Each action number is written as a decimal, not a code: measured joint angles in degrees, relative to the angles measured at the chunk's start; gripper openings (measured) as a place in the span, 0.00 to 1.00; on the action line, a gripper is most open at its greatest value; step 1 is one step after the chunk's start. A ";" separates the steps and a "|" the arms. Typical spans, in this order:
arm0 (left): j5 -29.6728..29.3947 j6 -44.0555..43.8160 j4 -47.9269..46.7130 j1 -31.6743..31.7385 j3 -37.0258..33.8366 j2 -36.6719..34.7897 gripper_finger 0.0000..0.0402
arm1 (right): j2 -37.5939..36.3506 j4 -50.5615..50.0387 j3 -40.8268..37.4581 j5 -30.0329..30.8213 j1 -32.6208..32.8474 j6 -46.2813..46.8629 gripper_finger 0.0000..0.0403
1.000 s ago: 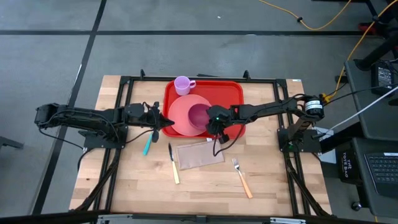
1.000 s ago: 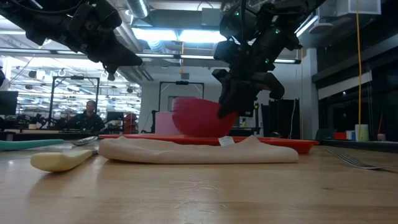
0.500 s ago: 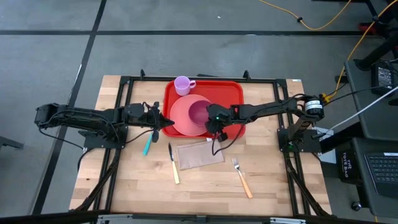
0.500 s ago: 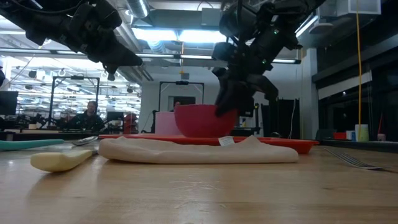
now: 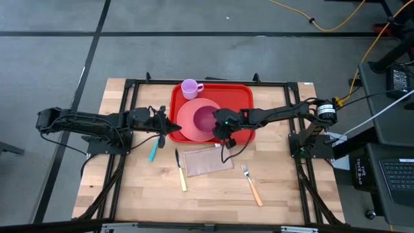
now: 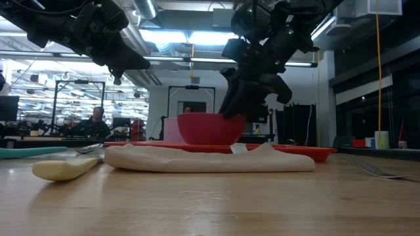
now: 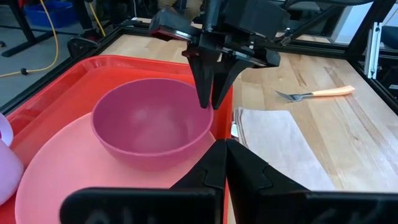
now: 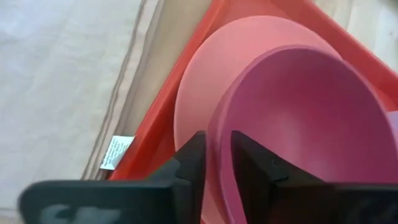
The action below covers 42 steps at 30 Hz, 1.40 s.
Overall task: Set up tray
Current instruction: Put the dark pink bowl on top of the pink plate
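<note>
Resting now upright on the pink plate (image 5: 191, 120) – bowl (image 5: 206, 119), tilted in the air a second ago; right gripper (image 5: 222, 125) straddles its 3 o'clock rim, fingers easing apart. Tray (image 5: 240, 97) lies at the table's 12 o'clock – bowl step looks done. Left gripper (image 5: 173, 127) closed, empty, at the tray's 9 o'clock edge

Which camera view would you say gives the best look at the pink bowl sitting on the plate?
The left wrist view: the bowl shows whole, upright on the pink plate, with the right tool straddling its rim. The high view shows it small from above, the low view only its side, the right wrist view only part of its inside.
</note>
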 joint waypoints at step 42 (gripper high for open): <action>0.00 15.81 0.80 0.00 0.00 0.00 0.03 | -15.32 -13.31 -0.12 6.38 -10.17 17.86 0.38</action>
